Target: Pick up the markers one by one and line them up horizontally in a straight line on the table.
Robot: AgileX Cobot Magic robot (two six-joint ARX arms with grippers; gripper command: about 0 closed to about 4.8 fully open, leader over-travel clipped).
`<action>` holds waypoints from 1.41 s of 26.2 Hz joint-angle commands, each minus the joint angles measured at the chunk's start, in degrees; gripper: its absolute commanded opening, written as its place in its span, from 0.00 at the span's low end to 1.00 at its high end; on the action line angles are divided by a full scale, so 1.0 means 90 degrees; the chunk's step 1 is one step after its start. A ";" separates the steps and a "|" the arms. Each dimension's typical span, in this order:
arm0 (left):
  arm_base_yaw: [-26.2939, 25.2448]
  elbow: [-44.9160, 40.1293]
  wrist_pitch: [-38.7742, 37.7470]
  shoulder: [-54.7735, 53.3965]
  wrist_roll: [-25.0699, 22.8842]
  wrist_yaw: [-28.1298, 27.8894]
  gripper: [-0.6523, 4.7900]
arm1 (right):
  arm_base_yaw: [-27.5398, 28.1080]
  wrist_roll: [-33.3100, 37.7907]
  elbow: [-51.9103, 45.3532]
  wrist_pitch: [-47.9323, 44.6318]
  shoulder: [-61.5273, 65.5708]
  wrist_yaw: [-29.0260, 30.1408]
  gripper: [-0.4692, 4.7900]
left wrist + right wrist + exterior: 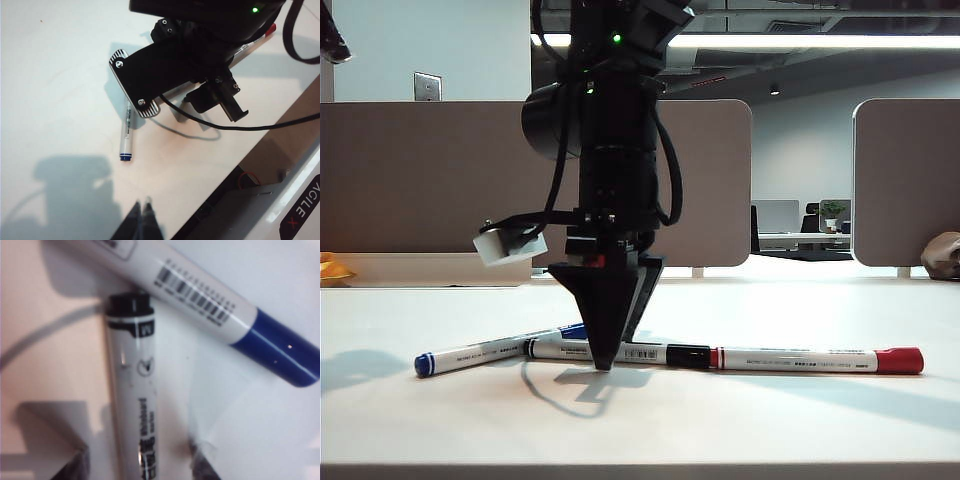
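black right claw point(604, 362) stands tip-down on the white desk point(740, 425), fingers point(75, 465) spread to either side of the black-capped marker point(132, 400), which lies flat between them, released. blue-capped marker point(490, 350) lies angled just behind, its barrel touching the black marker's end in the right wrist view. red-capped marker point(815, 360) lies end to end with the black one, roughly in line. left claw point(142, 215) hangs clenched and empty above bare desk, well apart from the markers.
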State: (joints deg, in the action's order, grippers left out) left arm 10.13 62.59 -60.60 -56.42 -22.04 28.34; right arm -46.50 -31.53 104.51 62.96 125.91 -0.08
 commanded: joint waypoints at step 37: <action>0.0831 0.0005 0.1299 -0.3111 -0.0529 -0.1452 0.28 | 0.1061 0.1717 -0.0134 0.0172 -0.6030 0.1702 0.09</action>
State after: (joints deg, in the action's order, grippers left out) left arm 17.32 62.50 -50.17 -83.53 -26.35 15.55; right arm -37.01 -16.45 104.53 62.52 71.90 15.66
